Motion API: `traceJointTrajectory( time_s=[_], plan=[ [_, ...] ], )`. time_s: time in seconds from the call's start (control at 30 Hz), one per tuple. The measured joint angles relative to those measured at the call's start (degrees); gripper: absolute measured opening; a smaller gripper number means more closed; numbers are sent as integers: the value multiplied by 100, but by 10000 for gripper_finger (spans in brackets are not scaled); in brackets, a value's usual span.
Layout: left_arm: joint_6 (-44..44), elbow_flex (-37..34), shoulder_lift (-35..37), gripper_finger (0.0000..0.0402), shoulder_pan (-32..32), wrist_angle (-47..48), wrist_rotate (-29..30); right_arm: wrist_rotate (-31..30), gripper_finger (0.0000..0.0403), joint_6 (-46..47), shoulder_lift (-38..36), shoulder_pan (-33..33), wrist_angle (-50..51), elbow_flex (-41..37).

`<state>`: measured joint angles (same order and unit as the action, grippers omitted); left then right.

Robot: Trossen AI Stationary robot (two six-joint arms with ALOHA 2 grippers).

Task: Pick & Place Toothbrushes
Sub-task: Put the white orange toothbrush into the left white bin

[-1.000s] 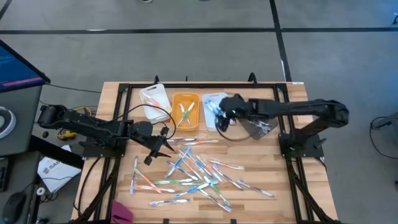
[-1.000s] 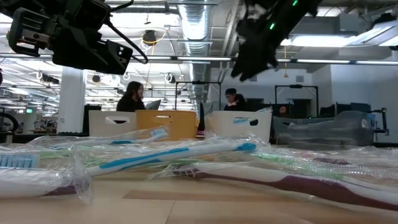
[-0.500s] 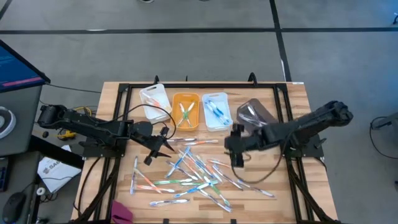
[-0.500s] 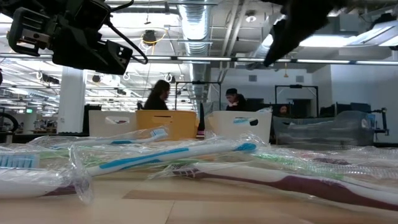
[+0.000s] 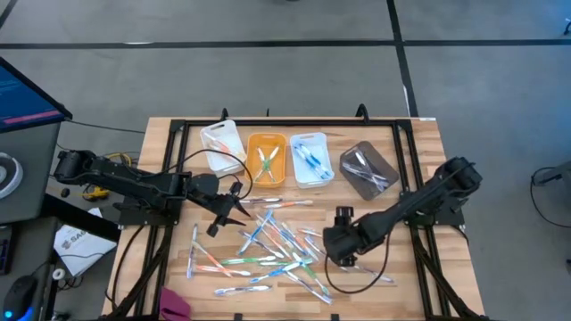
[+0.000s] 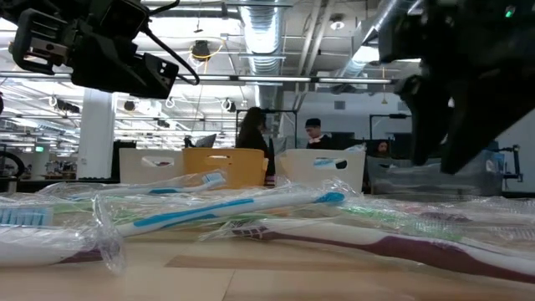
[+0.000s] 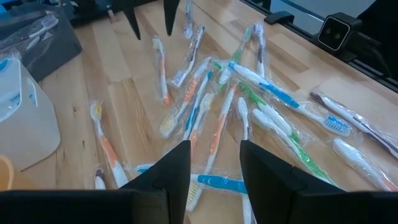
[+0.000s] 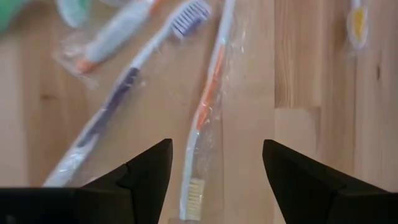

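Note:
Several toothbrushes (image 5: 277, 250) in clear wrappers lie scattered on the wooden table, mostly blue and white, some green or orange. My right gripper (image 5: 343, 257) is open and points down over the pile's right side. In the right wrist view its fingers stand on either side of an orange-and-white toothbrush (image 8: 205, 118) without touching it. My left gripper (image 5: 223, 218) hangs open above the pile's far left part, with nothing between its fingers (image 7: 214, 171). In the low view the left gripper (image 6: 92, 50) is at the upper left and the right gripper (image 6: 451, 109) at the right.
Along the far side stand a white bin (image 5: 221, 143), an orange bin (image 5: 266, 159) and a pale blue bin (image 5: 310, 159), each with brushes in it, and a grey bin (image 5: 368, 169). A black frame (image 5: 178, 134) borders the table. People stand in the room beyond.
My right gripper has swung from above the pale blue bin toward the table's near edge and down, over the right side of the toothbrush pile. It has tipped to point more steeply down and stays open. The toothbrushes have not moved.

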<state>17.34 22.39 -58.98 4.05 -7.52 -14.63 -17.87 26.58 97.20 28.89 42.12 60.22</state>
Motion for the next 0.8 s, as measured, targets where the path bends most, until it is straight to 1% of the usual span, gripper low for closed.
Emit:
traceJointTrajectory(
  time_s=[0.3,0.57,0.63,0.7,0.8],
  plan=[
    [0,0,0,131,0,-43,2,153,245,6,470,-91,-299,7],
    [0,0,0,131,0,-46,2,491,242,-118,1033,-371,-141,60],
    [0,0,-2,131,0,-47,2,730,234,-108,1071,-449,-150,73],
    [0,0,0,131,0,-47,0,871,218,-107,1072,-502,-178,70],
    [0,0,0,131,0,-49,0,958,178,-104,1017,-552,-230,42]
  ],
)
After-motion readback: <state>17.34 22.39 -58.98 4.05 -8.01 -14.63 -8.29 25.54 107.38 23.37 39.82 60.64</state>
